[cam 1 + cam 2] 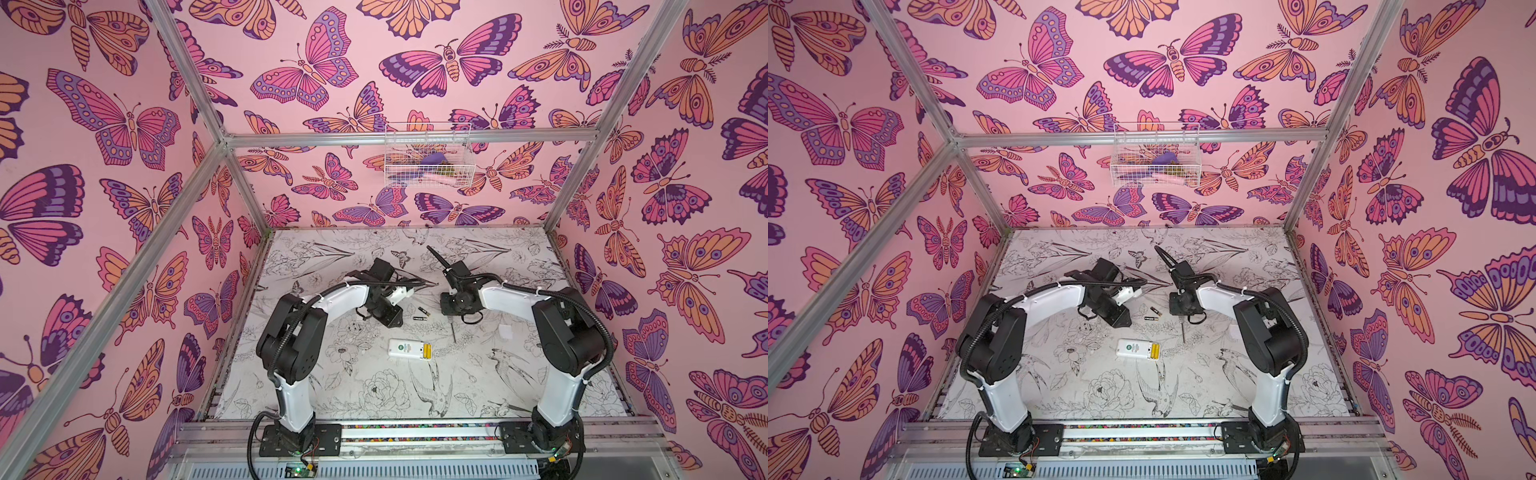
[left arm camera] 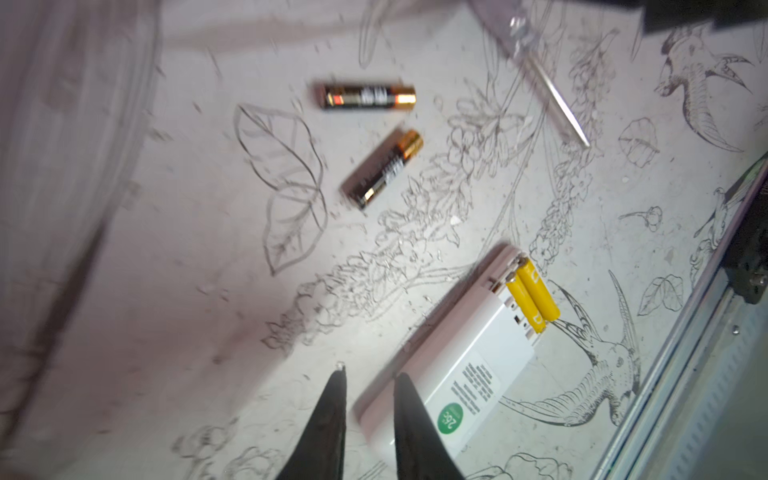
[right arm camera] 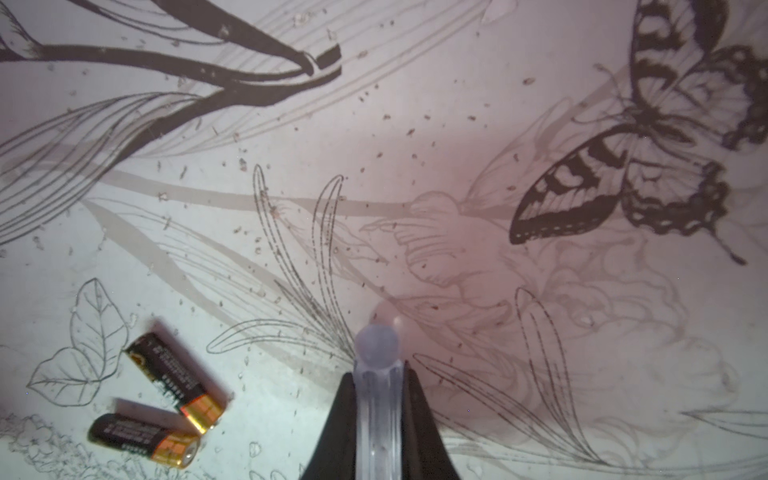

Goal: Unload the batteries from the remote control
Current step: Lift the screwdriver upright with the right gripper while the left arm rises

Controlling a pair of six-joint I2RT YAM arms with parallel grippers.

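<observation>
**Desk:** Rail (image 1: 415, 433) at the near edge, with the left arm (image 1: 345, 295) and right arm (image 1: 511, 301) bolted to it. What lies beyond?

**Photographer:** A white remote control (image 1: 405, 348) (image 1: 1133, 348) (image 2: 457, 365) lies back-up near the middle of the flower-printed bench (image 1: 374, 399). Its battery bay is open, and two yellow batteries (image 1: 427, 351) (image 1: 1155, 351) (image 2: 532, 293) sit side by side in the bay at its right end.

**Desk:** And the rest?

**Photographer:** Two black batteries (image 1: 422, 314) (image 1: 1153, 313) (image 2: 370, 96) (image 3: 174, 376) lie loose on the bench just beyond the remote control. They are close together but not parallel, between the two wrists.

**Desk:** The end effectors?

**Photographer:** The left end effector (image 2: 371, 372) hangs over the bench left of the black batteries, its jaws a little apart with nothing between them. The right end effector (image 3: 378, 372) is clamped on the clear handle of a screwdriver (image 3: 378, 345) (image 1: 454, 332) (image 2: 557, 99). The shaft slants down toward the bench just right of the black batteries. Whether its tip touches the bench cannot be told.
</observation>
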